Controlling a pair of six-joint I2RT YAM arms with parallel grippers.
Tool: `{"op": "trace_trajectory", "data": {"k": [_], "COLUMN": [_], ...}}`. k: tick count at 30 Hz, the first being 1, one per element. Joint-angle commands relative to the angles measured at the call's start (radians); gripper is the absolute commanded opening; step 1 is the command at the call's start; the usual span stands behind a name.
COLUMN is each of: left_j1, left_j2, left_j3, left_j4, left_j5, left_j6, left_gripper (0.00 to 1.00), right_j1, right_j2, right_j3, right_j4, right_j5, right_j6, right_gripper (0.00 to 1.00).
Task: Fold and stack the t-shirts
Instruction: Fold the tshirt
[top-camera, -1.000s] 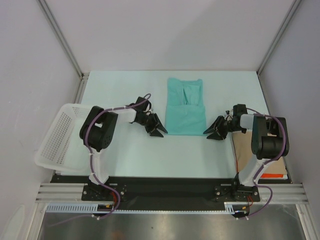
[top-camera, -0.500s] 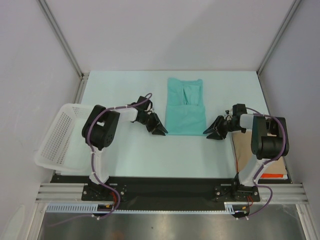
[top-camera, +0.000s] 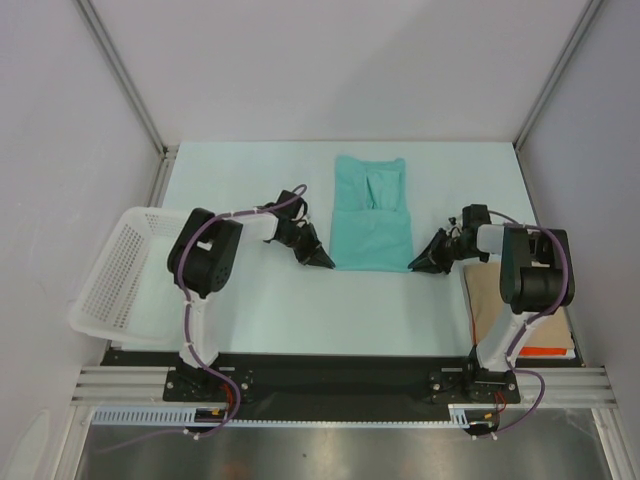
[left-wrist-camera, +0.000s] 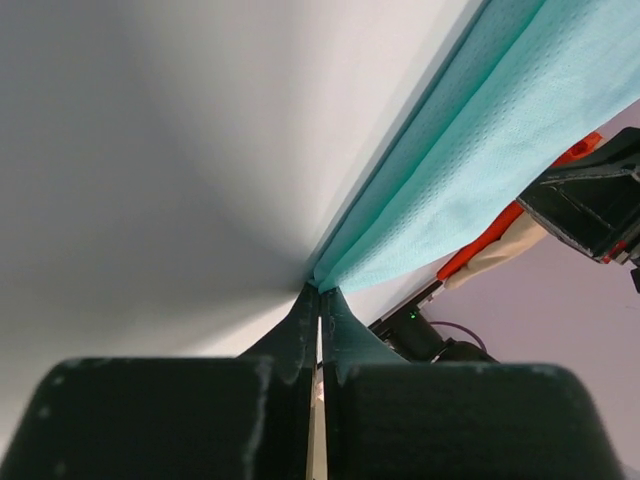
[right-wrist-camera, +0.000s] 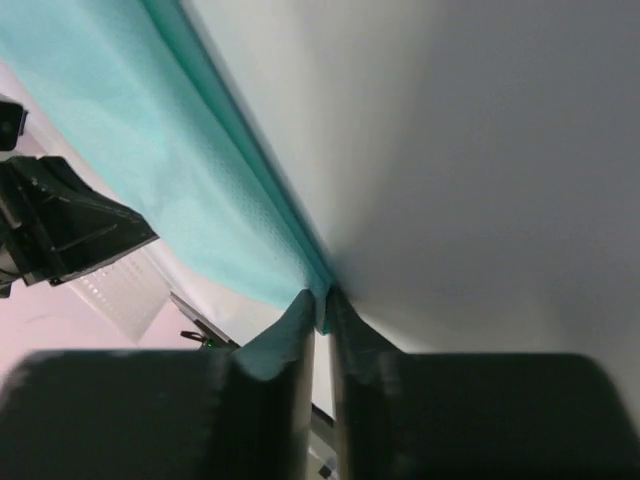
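One teal t-shirt lies folded into a narrow rectangle mid-table, collar end away from the arms. My left gripper lies low at its near left corner; in the left wrist view the fingertips are pressed together on the tip of the cloth. Opposite it, my right gripper is at the near right corner. The right wrist view shows its jaws drawn in to a thin slit, with the hem of the t-shirt pinched between them.
A white mesh basket sits at the table's left edge by the left arm. A folded tan t-shirt lies under the right arm at the right edge, with something red beneath it. Walls enclose three sides.
Both grippers have slid inward to the shirt's near corners and closed on the cloth, the left from clearly open to fully shut, the right narrowing onto the hem.
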Motion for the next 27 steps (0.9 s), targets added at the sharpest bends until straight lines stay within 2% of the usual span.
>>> {"op": "trace_trajectory", "data": {"k": [1,2,7,9,14,20,24,27], "left_j1": [-0.005,-0.005,-0.011,-0.014,-0.06,-0.163,-0.234,-0.24], "left_j2": [0.04,0.033,-0.083,-0.13,-0.326,-0.594,-0.759,-0.843], "left_j3": [-0.005,-0.022,-0.142,-0.243,-0.428,-0.608,-0.631,-0.613], "left_j4": [-0.048,-0.05,-0.035,-0.021,-0.048,-0.107,-0.191,-0.255], "left_j5": [-0.203,-0.206,-0.241,-0.246,-0.292,-0.365,-0.402,-0.419], "left_j6": [0.074,0.082,0.128,0.132,0.149,0.062,0.002,-0.012], "left_gripper": [0.0,0.0,0.0,0.0,0.0,0.0,0.0,0.0], "right_j1": [0.014,0.02,0.063,0.124,0.201,0.261,0.295,0.298], "right_j2": [0.037,0.037,-0.038,-0.093,-0.351,-0.644,-0.816,-0.892], "right_j3": [0.023,0.025,-0.016,-0.076,-0.216,-0.343,-0.372,-0.374], "right_j4": [0.028,0.024,-0.04,-0.057,-0.118,-0.227,-0.319,-0.356], "right_j5": [0.072,0.079,0.12,0.125,0.201,0.235,0.247,0.23], "right_j6": [-0.019,-0.023,-0.027,-0.007,0.045,0.124,0.173,0.182], "right_gripper": [0.1,0.0,0.0,0.0,0.0,0.0,0.0,0.0]}}
